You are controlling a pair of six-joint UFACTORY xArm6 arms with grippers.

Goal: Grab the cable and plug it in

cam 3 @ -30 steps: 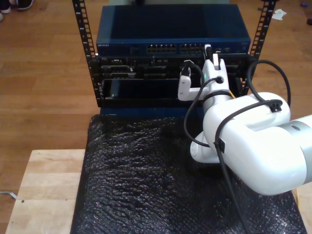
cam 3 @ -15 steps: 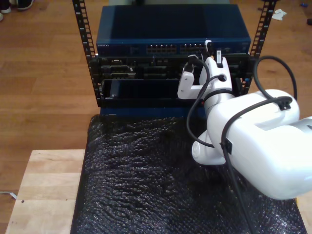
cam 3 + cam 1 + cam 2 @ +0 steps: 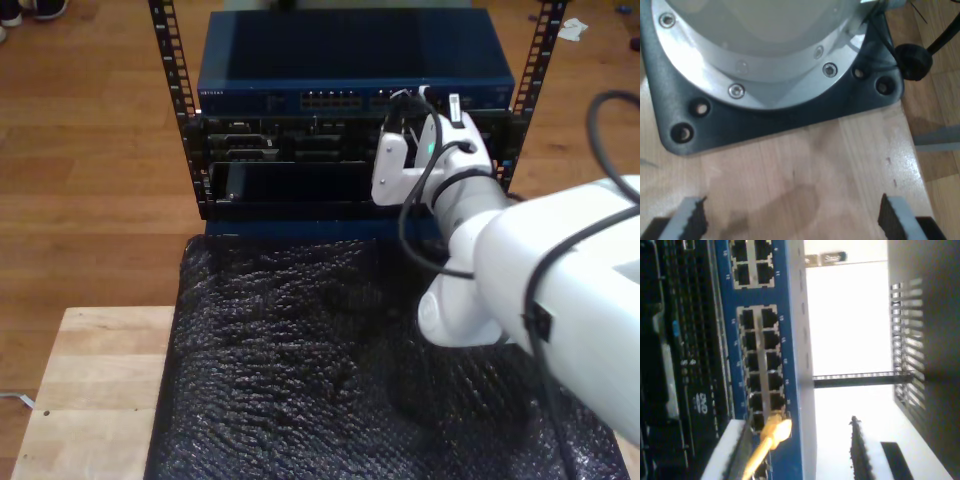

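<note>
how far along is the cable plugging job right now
Grabbing looks done: my second gripper has the yellow cable running up between its jaws. In hand is the insertion: the plug end sits right at a port on the blue switch, but I cannot tell whether it is seated. Left: back the opened gripper away from the cable. My first gripper is open over the wooden table.

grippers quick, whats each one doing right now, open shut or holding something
My first gripper: open, nothing between its fingers, above a wooden surface.
My second gripper: opening; the cable runs beside one finger, its plug at the blue switch.
</note>
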